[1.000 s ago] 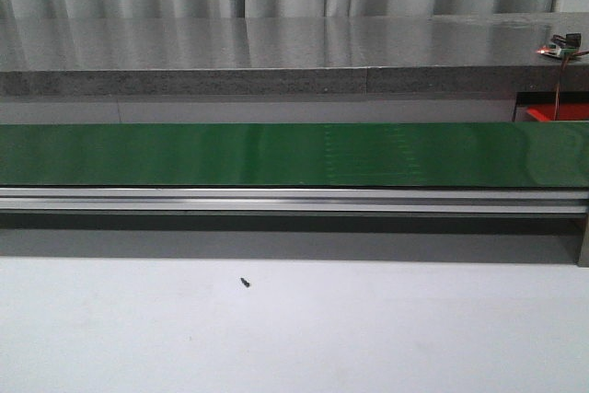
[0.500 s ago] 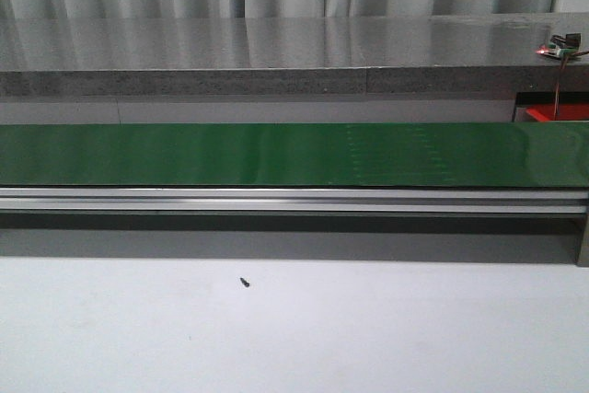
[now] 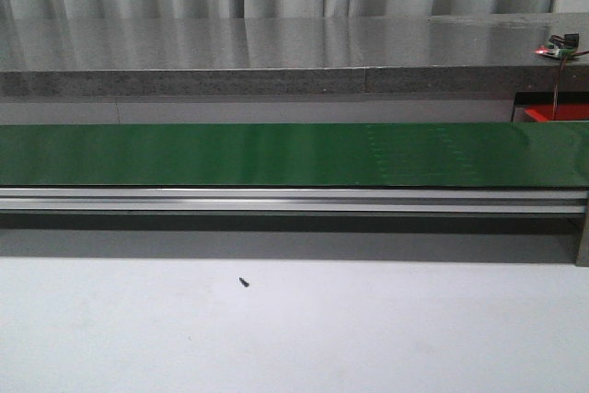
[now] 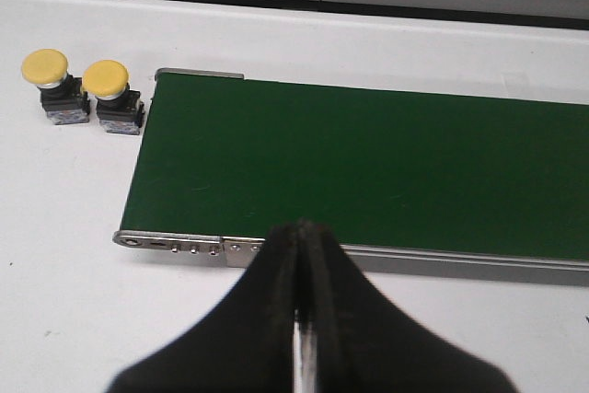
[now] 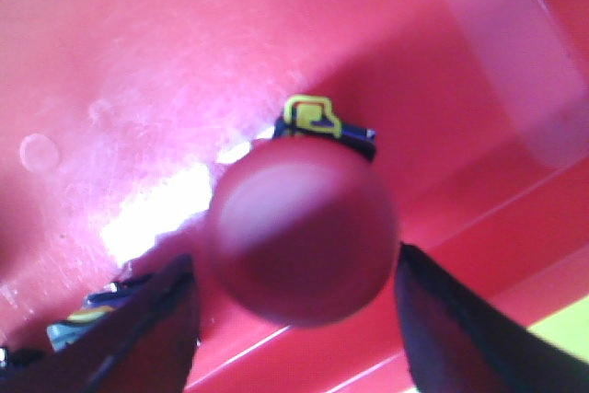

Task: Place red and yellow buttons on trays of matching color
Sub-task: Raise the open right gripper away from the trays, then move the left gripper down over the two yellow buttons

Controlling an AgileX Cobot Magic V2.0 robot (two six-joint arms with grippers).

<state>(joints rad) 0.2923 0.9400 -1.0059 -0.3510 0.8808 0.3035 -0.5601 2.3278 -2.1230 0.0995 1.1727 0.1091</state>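
Belt marks (image 3: 414, 149) farther right — right gripper (image 5: 294, 260) wide around red button (image 5: 299, 227)

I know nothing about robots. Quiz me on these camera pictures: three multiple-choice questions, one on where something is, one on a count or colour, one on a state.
1. Where do the yellow buttons sit?
A. On the green belt
B. On the white table beside the belt's end
C. On a yellow tray

2. How many yellow buttons show in the left wrist view?
A. One
B. Two
C. Four

3. How do the left gripper's fingers stand?
A. Closed together, empty
B. Wide open
C. Clamped on a button

Answers: 1 B, they stand just off the green belt. 2 B, two caps side by side. 3 A, the fingers meet with nothing between them.
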